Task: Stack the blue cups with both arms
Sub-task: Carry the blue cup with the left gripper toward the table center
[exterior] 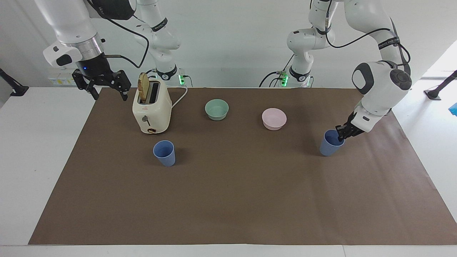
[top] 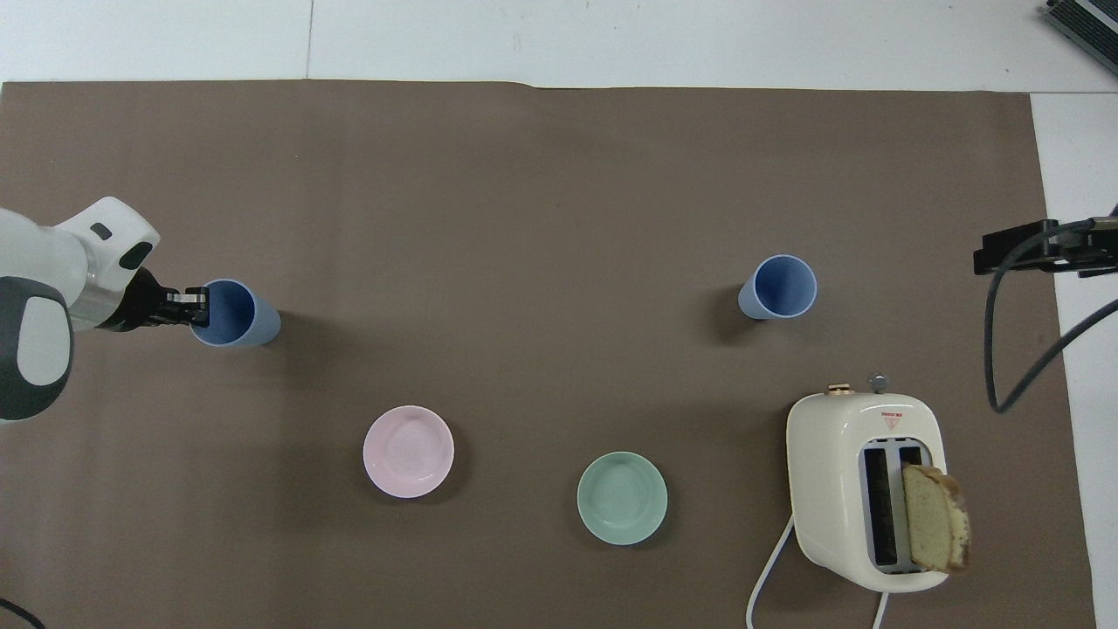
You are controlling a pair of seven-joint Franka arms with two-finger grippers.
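Observation:
One blue cup (exterior: 330, 144) (top: 234, 313) stands on the brown mat toward the left arm's end of the table. My left gripper (exterior: 340, 135) (top: 199, 303) is shut on its rim, one finger inside the cup and one outside. The other blue cup (exterior: 164, 152) (top: 779, 286) stands upright and alone toward the right arm's end, farther from the robots than the toaster. My right gripper (exterior: 110, 93) hangs open and empty in the air over the mat's edge beside the toaster, and the arm waits there.
A cream toaster (exterior: 151, 107) (top: 865, 489) with a slice of bread sticking out stands near the robots. A pale green bowl (exterior: 216, 109) (top: 622, 498) and a pink bowl (exterior: 274, 118) (top: 408, 451) sit between the cups, nearer to the robots.

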